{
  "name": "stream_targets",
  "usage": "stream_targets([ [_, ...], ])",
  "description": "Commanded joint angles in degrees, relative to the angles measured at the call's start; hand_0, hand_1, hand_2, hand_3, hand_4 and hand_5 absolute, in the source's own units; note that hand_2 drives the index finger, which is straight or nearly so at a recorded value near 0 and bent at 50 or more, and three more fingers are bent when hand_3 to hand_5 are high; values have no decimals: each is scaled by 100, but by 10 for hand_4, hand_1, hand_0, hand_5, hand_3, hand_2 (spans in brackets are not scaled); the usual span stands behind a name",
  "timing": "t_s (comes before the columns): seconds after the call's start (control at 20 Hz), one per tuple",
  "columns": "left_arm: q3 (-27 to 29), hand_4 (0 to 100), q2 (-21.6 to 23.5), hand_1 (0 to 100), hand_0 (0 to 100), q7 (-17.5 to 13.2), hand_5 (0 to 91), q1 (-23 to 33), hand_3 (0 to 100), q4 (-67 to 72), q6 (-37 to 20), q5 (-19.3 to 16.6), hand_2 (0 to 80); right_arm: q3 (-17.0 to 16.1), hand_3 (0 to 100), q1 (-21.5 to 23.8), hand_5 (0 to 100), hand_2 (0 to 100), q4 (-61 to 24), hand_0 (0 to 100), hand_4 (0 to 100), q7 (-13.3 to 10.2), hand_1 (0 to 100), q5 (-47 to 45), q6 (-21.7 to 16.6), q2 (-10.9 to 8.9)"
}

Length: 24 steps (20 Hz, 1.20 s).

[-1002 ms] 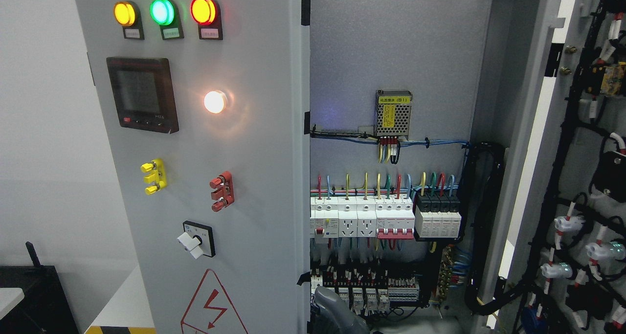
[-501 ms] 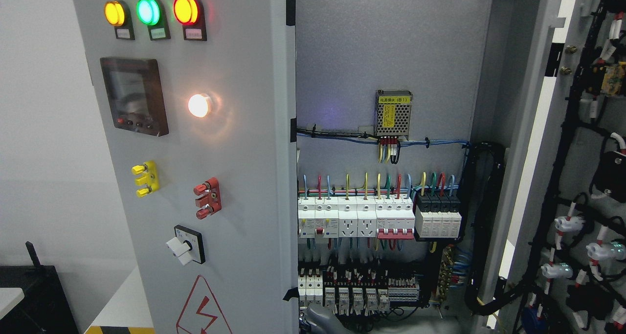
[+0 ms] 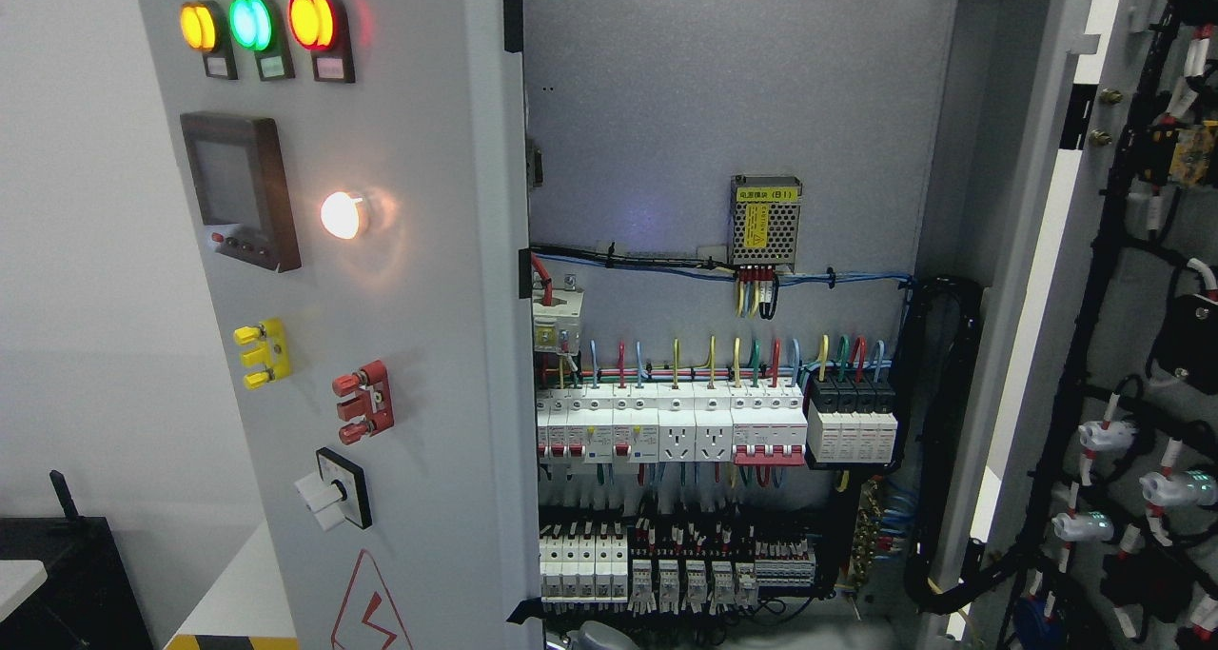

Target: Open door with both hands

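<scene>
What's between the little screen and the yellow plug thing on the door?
Head view: only bare grey door lies between the screen and the yellow connector.

My one view comes from my head, facing forward and close to the open cabinet (image 3: 723,108), its left door (image 3: 400,345) and right door (image 3: 1123,298) framing the wired interior.

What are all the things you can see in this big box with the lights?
left door: 1, grey, swung open at left
lamps: 3, yellow, green, red, top of left door
screen: 1, dark, below lamps
white light: 1, lit, beside screen
knob switch: 1, white on black, lower door
breakers: a row, mostly white, inside cabinet
power box: 1, metal, yellow label, back panel
right door: 1, wired, far right
robot part: grey, bottom edge, unclear
</scene>
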Motion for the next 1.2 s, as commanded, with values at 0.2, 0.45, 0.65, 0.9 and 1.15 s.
stream_targets([
  [0.2,0,30,0,0,0,2,0,79,0,0,6,0,0,378,0,71,0,0,-286,106,0,2,0,4,3,2],
  [0.45,0,31,0,0,0,2,0,79,0,0,6,0,0,483,0,62,0,0,-320,106,0,2,0,4,3,11],
  [0.65,0,31,0,0,0,2,0,79,0,0,6,0,0,615,0,54,0,0,-373,107,0,2,0,12,3,29],
  [0.9,0,31,0,0,0,2,0,79,0,0,6,0,0,799,0,27,0,0,-426,106,0,-7,0,30,-6,73],
  [1.15,0,31,0,0,0,2,0,79,0,0,6,0,0,905,0,1,0,0,-426,106,0,-16,0,48,-6,81],
])
